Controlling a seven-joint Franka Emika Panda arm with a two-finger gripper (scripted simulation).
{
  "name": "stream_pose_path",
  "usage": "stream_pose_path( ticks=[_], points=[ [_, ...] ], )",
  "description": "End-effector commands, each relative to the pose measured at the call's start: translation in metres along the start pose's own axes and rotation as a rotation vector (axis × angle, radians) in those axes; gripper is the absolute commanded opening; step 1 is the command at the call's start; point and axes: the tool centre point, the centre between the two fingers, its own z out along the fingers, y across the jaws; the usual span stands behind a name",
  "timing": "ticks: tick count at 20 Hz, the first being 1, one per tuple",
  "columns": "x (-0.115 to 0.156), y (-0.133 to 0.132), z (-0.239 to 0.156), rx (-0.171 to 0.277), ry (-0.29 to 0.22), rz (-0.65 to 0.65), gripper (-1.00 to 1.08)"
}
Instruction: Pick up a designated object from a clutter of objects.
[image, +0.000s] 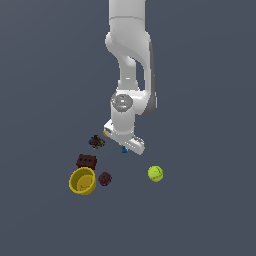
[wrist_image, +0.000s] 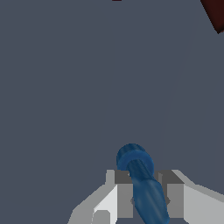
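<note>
Blue and tiny, the designated item (wrist_image: 142, 183) is sitting between the 2 fingers (wrist_image: 124, 197) of the gripper (wrist_image: 146, 201), which are pressing against its sides in the wrist view. In the exterior view it is peeking out beneath the arm's hand, between the dark multicoloured lump (image: 96, 142) and the yellow-green ball (image: 155, 173). Nearby are lying the dark-red brick (image: 86, 161), yellow bowl (image: 82, 180) and knobbly ball (image: 105, 178).

open floor (image: 200, 125) around pincer (image: 124, 148), dark multicoloured lump (image: 96, 142) nearest
</note>
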Motion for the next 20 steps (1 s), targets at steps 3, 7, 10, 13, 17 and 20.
stream_pose_path(
  ticks=[3, 7, 10, 13, 17, 20],
  points=[
    [0.000, 0.000, 0.000, 0.000, 0.001, 0.000, -1.00],
    [0.000, 0.000, 0.000, 0.000, 0.001, 0.000, -1.00],
    [0.001, 0.000, -0.001, 0.000, 0.001, 0.000, -1.00],
    [0.004, 0.001, -0.006, 0.000, 0.001, 0.000, -1.00],
    [0.012, 0.005, -0.020, 0.000, 0.001, 0.000, -1.00],
    [0.021, 0.009, -0.035, 0.000, 0.001, 0.000, -1.00]
  ],
)
